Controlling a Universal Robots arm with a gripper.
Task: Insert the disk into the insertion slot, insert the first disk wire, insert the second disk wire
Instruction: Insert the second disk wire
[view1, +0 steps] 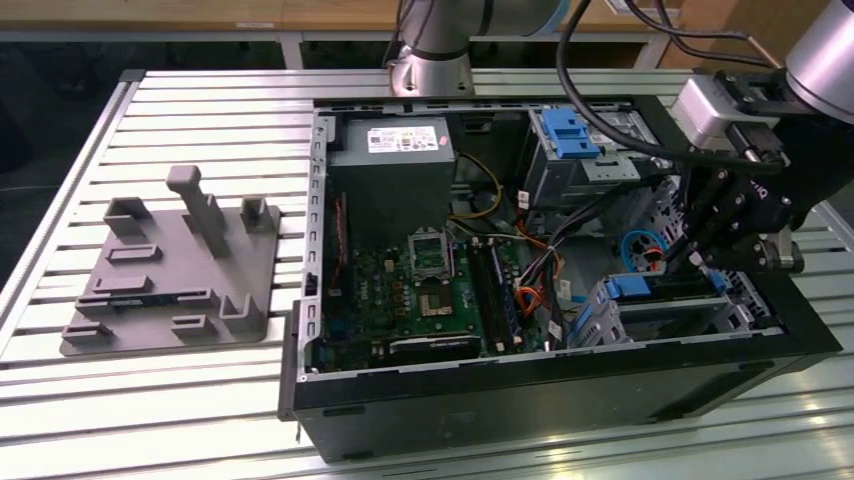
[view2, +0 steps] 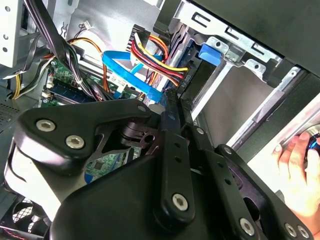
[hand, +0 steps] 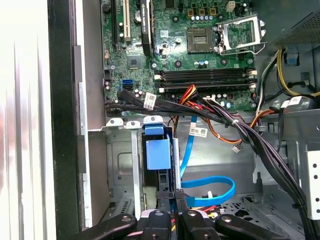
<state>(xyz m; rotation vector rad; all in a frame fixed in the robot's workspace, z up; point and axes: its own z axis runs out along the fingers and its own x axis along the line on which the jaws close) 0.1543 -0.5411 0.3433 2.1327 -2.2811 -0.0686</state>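
Disk (hand: 157, 152) stands on edge inside the insertion slot (hand: 120, 165), its blue carrier tab facing outward. In the exterior view the pair sits at about 4 o'clock within the open computer case (view1: 561, 385), the carrier's blue strip (view1: 663, 289) showing along the top of the perforated cage (view1: 601, 325). It looks seated or close to it; how deep it sits I cannot tell.

I would judge the drive dense and rigid for its size, with smooth metal faces that could slip and insides that dislike knocks. The plastic carrier's edges or its tab look the safest places to take hold of it, not the labelled face.

The gripper (hand: 173, 200) hangs directly over the cage, fingers closed on something thin. A blue data cable (view2: 130, 75) runs right up to their tips in the second wrist view. Whether they pinch its end I cannot tell. A black power plug (view2: 140, 42) with yellow and red leads hangs loose just beyond.

Further out, the motherboard (view1: 427, 290) fills the case's middle and the power supply (view1: 391, 170) sits at 12 o'clock. A bay with a blue latch (view1: 567, 130) is at 1 o'clock. A grey fixture plate (view1: 174, 270) lies on the slatted table at 9 o'clock. A person's hand (view2: 295, 165) rests outside the case wall.
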